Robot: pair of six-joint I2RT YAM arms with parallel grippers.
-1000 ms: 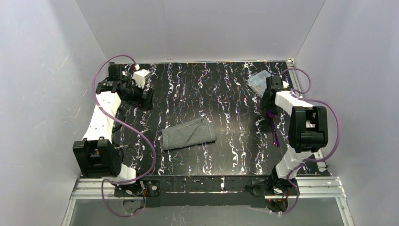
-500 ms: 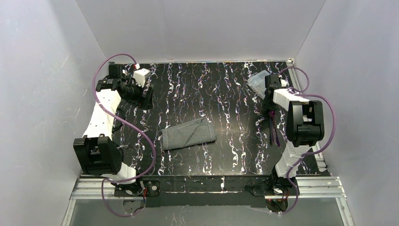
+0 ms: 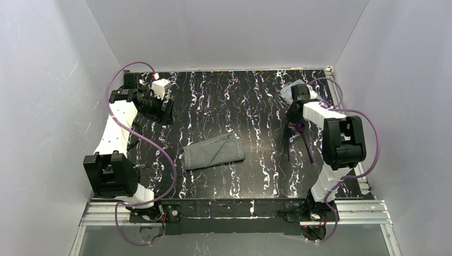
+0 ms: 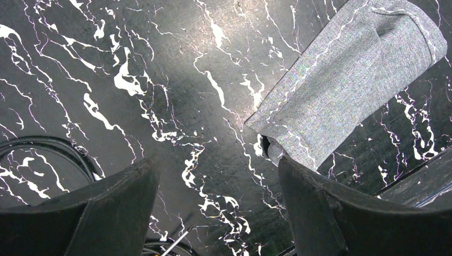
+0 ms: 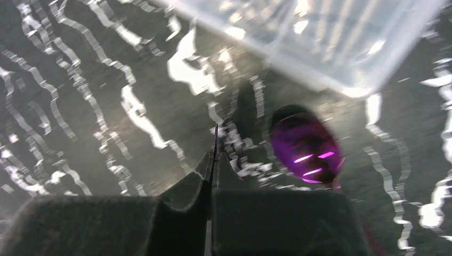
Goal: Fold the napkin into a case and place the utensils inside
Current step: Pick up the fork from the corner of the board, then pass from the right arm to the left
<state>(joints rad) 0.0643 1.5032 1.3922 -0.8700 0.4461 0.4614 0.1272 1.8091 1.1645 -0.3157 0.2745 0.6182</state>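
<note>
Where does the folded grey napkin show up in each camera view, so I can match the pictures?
Top external: the napkin lies folded at mid-table, between the two arms.
Left wrist: it fills the upper right, slanting down toward the centre.
Right wrist: not in it.
Shared landmark: the black, white-veined tabletop appears in all three views.

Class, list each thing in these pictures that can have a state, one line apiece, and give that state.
napkin: folded into a narrow pouch, lying flat, no utensil showing in it.
spoon: lying on the table, not held.
thin purple utensil: pinched edge-on in the right jaws; probably the fork.
clear box: blurred; open or closed unclear.
left gripper: jaws open, holding nothing.
right gripper: jaws shut on the thin purple utensil.
</note>
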